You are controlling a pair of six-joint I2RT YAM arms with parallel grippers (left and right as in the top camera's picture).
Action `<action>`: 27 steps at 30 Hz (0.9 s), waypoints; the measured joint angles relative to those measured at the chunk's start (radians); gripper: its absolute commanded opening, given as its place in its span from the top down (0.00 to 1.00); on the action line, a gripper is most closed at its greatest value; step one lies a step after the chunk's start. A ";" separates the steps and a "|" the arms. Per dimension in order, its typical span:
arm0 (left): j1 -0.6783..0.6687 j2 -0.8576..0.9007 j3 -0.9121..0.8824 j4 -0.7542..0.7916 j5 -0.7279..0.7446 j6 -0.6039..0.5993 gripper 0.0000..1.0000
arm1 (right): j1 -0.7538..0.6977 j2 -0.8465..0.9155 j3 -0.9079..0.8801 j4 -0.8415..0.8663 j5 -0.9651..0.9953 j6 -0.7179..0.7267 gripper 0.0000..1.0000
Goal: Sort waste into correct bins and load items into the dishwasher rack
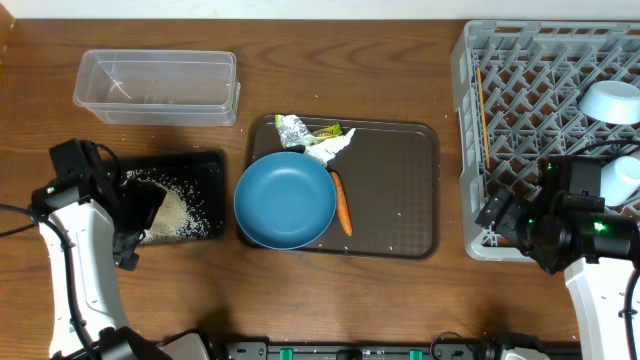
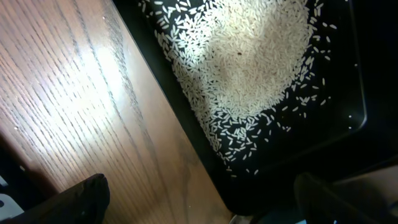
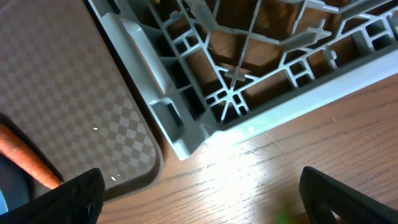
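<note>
Dark-blue bowl (image 1: pixel 285 200) sits on the left half of the brown tray (image 1: pixel 400 200), mid table, and looks empty. Carrot (image 1: pixel 342 203) lies just right of it, lengthwise near-to-far; touching the rim or not, can't tell. Foil (image 1: pixel 292 130), wrapper (image 1: pixel 327 130) and tissue (image 1: pixel 328 149) bunch at the tray's far edge. Rice (image 1: pixel 170 212) is heaped in the black tray (image 1: pixel 205 165) at left, clear tub (image 1: pixel 158 88) beyond it. Rack (image 1: pixel 470 150) at right holds chopsticks (image 1: pixel 482 110), small bowl (image 1: pixel 612 100) and cup (image 1: pixel 620 178).

My left claw (image 2: pixel 205 208) hangs wide over the black tray's edge, nothing in it. Right claw (image 3: pixel 208 202) is wide too, empty, by the rack's near-left corner, w/ the carrot's end in its view.

Next up, I reckon: carrot, w/ the right claw, since it's closest. To do it well:
- Set fingers across the carrot's width, not along it.
- Pinch approx mid-length so it won't pivot.
- Keep the bowl-side finger clear of the rim.
- It's round and tapered, so it may roll. Close slow.
</note>
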 measured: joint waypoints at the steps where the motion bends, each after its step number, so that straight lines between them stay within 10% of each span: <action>1: 0.000 0.000 0.000 0.000 0.000 0.000 0.02 | 0.000 0.000 0.000 0.000 0.000 0.000 0.01; 27: 0.000 0.000 0.000 0.000 0.000 0.000 0.02 | 0.000 0.000 -0.004 0.122 0.138 -0.019 0.01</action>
